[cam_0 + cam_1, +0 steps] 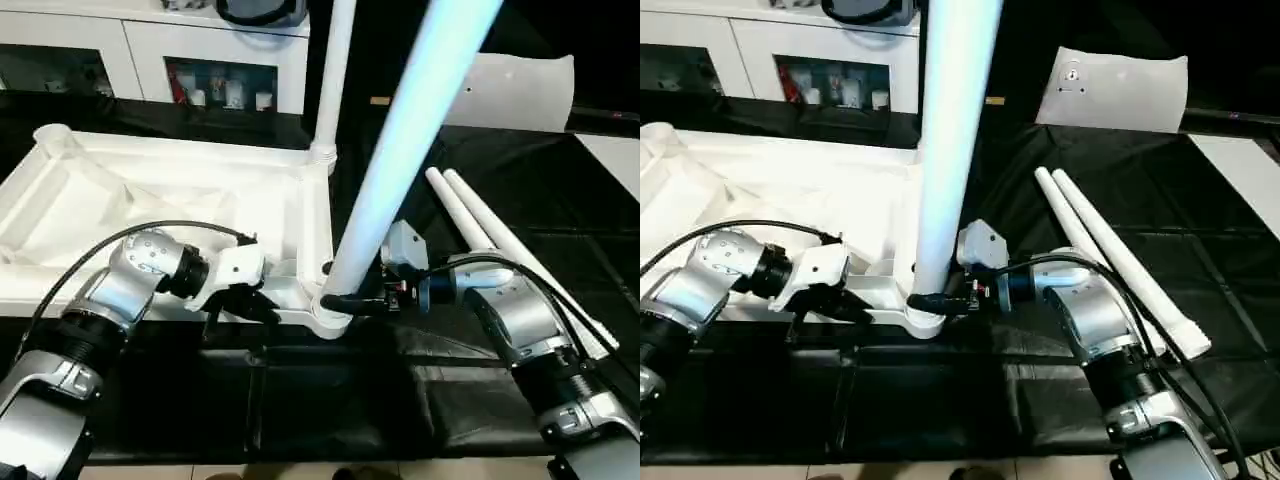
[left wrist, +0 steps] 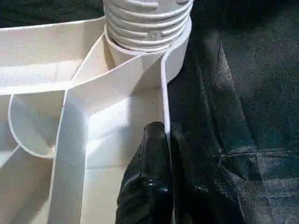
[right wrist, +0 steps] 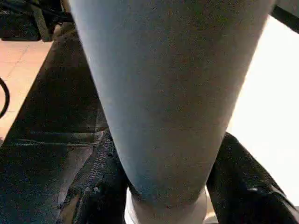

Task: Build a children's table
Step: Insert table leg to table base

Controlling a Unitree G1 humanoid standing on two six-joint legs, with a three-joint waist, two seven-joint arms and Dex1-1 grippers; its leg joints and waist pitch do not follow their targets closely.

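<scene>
2 grippers work: left gripper (image 2: 161, 140) pinches tabletop (image 1: 150, 190) rim, right gripper (image 1: 345, 303) clasps upright leg (image 1: 400, 150)

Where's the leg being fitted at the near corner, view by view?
Left eye: the leg is at centre, slanting up from the near corner and out the top edge.
Right eye: left of centre, nearly upright.
Left wrist: its ribbed end at the top edge.
Right wrist: centre, between the right hand's fingers.
Shared landmark: the tabletop's corner socket, which it stands in.
</scene>
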